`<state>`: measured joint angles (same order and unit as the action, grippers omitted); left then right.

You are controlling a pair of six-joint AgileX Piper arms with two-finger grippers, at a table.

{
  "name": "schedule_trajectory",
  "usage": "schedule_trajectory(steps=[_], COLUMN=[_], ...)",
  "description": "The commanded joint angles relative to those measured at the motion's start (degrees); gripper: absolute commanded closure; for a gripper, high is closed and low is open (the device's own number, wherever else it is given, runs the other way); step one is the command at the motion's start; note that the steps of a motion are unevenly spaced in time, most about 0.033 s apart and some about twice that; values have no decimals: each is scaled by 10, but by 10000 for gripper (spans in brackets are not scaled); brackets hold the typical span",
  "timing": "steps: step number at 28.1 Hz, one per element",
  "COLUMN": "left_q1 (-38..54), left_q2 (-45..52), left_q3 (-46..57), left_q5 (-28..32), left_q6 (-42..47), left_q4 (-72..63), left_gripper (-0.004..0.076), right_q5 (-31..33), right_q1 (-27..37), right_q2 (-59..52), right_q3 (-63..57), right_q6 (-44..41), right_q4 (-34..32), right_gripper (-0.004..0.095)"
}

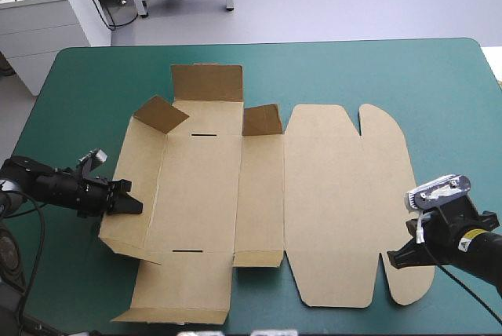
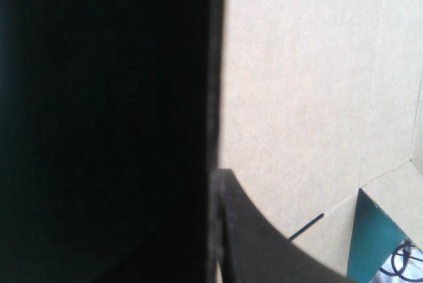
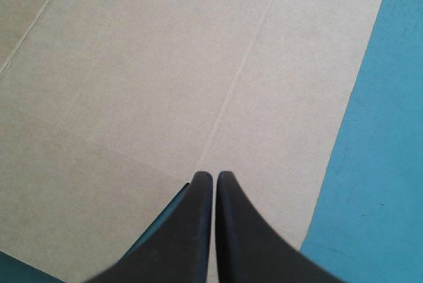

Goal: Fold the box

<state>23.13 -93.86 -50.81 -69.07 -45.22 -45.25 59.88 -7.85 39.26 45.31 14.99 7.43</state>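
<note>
box (image 1: 204, 195): a cut sheet of brown board, lying open in the middle of the worktop (image 1: 439, 85) with the teal-green cover.
done so far: the left side wall (image 1: 133, 187) tips up a bit. The far flap (image 1: 205, 82) stands up. A corner flap (image 1: 161, 114) and a small flap (image 1: 261, 120) beside it lean up too.
left to do: nearly all of it, I think. No wall is tucked in. The near flap (image 1: 184, 293) lies almost flat. The big lid (image 1: 345, 202) with two round ears lies flat on the right.
left gripper (image 1: 135, 205): at the edge of the left side wall. It looks clenched on the box, with one black finger (image 2: 264, 250) on the inside of the wall and the other hidden behind it.
right gripper (image 1: 396, 257): its black fingers (image 3: 192, 230) are pressed together with nothing between them. The tip is at the lid's near right edge. It does not touch the board.
</note>
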Motion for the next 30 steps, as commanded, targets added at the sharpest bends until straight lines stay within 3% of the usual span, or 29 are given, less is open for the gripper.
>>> schedule_trajectory(steps=[1, 6, 23, 26, 30], left_q1=[-2, -24, -318, -389, -446], left_q2=[35, 58, 5, -29, -51], left_q3=[-45, -112, -497, -572, -585], left_q5=[-55, -55, -45, -22, 32], left_q6=[-11, 11, 76, 69, 60], left_q4=[-41, -19, 335, 463, 536], left_gripper=[732, 732, 732, 732, 732], right_q5=[-28, -28, -25, -26, -30], right_q1=[3, 3, 3, 3, 3], right_q2=[-1, -1, -2, -2, -2], right_q3=[16, 16, 72, 72, 72], right_q6=[5, 5, 5, 5, 3], right_q4=[-2, -3, -20, -20, -20], right_gripper=[908, 908, 908, 908, 908])
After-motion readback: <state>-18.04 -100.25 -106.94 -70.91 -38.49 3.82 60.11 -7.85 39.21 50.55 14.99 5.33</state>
